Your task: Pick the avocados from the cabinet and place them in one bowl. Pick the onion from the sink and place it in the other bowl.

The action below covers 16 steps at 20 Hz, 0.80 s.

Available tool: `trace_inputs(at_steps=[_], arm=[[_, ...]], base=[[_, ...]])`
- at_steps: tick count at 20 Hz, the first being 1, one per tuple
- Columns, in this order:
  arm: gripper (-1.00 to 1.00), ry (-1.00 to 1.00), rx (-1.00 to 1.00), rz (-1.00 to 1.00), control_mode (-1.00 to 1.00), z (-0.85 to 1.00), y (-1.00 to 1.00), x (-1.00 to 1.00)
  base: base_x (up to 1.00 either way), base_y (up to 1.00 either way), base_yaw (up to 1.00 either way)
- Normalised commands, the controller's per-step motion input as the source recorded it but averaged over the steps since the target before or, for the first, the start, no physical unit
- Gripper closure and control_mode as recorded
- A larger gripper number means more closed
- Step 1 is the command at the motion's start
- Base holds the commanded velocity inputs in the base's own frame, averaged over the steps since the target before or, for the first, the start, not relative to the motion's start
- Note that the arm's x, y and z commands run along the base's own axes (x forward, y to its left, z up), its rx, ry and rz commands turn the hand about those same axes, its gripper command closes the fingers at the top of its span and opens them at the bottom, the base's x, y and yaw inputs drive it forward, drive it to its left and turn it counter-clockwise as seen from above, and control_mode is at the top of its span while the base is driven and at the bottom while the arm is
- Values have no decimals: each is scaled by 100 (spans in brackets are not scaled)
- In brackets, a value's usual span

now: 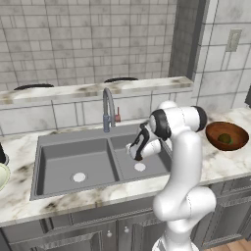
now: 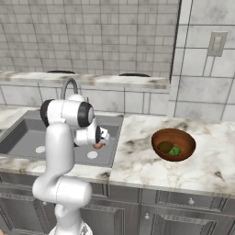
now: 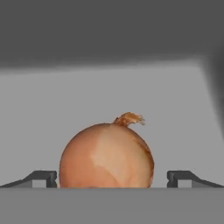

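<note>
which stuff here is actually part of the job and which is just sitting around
Part of the job:
- onion, in the sink, between the open pincer tips
- reddish-brown bowl holding both avocados
- cream bowl, at the left edge of the counter

Just sitting around:
- faucet
- wall outlet
- lower cabinet doors
</note>
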Motion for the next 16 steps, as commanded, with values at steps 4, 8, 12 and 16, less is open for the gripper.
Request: trace_inputs(at_steps=[4, 8, 12, 16], arm=[[-100, 0, 0, 1, -100, -23, 0, 17], [100, 1, 1, 1, -100, -22, 2, 10], [100, 1, 1, 1, -100, -16, 3, 5], [100, 0, 0, 0, -100, -1, 0, 1]], base=[[0, 0, 0], [0, 0, 0], [0, 0, 0], [0, 0, 0]])
